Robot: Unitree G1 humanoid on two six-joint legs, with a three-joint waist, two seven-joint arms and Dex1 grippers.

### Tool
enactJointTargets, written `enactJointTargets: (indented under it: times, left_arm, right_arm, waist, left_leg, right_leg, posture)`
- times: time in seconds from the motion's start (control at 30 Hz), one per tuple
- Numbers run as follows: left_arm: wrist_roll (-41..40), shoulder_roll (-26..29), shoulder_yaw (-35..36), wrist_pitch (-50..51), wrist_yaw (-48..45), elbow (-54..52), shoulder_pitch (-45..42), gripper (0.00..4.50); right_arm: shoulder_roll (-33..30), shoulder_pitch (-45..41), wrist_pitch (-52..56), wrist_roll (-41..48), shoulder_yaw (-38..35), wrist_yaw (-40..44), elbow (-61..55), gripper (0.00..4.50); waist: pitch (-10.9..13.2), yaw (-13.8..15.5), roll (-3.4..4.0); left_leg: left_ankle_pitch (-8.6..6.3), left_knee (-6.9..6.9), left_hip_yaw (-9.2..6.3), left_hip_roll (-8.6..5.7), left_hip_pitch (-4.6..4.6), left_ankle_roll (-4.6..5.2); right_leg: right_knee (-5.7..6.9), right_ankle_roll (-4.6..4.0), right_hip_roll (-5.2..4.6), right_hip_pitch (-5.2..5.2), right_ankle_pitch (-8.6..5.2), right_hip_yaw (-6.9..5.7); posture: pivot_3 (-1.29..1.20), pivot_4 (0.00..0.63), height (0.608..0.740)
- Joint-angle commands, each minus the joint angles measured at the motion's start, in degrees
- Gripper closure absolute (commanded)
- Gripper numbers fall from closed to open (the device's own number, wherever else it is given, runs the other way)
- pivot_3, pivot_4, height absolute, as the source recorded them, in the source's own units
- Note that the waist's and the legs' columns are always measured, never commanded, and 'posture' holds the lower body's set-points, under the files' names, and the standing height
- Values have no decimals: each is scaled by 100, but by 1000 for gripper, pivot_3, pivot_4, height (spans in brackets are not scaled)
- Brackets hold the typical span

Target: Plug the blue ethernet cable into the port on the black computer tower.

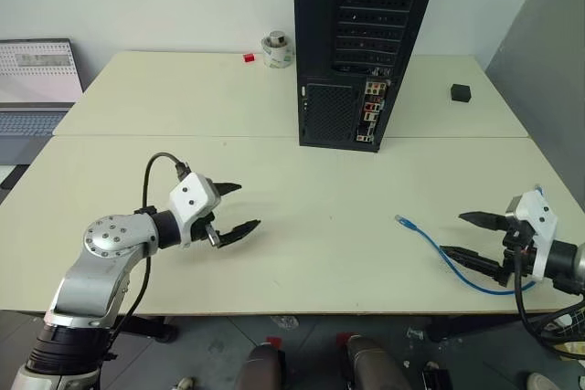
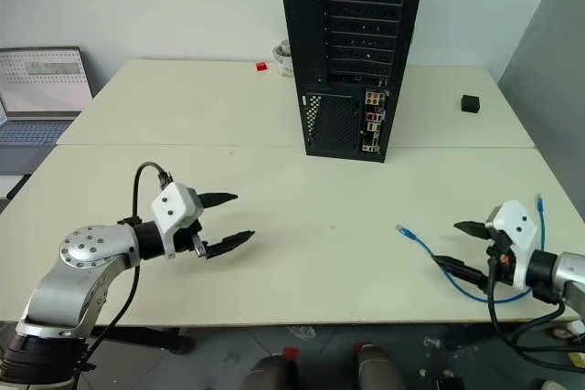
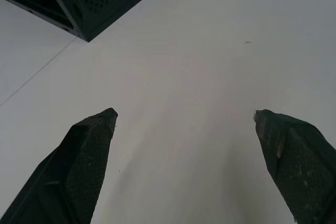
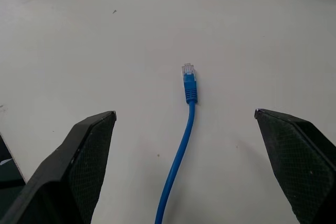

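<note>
Right wrist view showed the blue ethernet cable (image 4: pixel 185 119) lying between the wide-spread, empty right gripper (image 4: pixel 185 116); the left gripper (image 1: pixel 236 210) gaped, holding nothing.

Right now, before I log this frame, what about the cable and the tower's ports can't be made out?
- Ethernet port: the tower shows a strip of coloured connectors in the head views, too small to tell which is the port.
- Cable: its far stretch runs behind the right gripper in the left eye view.
- Cable's second plug, right eye view: too small to judge.
- Tower top: cut off by the frame edge.
</note>
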Motion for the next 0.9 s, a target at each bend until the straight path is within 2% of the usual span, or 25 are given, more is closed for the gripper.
enactJointTargets:
  times: [0.03, 0.9]
  left_arm:
    - [-64, 73, 14, -154, -117, -106, -86, 49]
    - [40, 68, -241, -173, -257, -263, -202, 49]
  right_arm:
    - [-29, 40, -52, -23, -226, 28, -185, 0]
    - [216, 48, 72, -72, -103, -157, -402, 0]
  waist:
    - [0, 0, 0]
    - [0, 0, 0]
  left_leg:
    - [0, 0, 0, 0, 0, 0]
    - [0, 1, 1, 0, 0, 0]
  right_leg:
    - [0, 0, 0, 0, 0, 0]
    - [0, 0, 1, 0, 0, 0]
  posture:
    - [0, 150, 740]
    - [0, 150, 740]
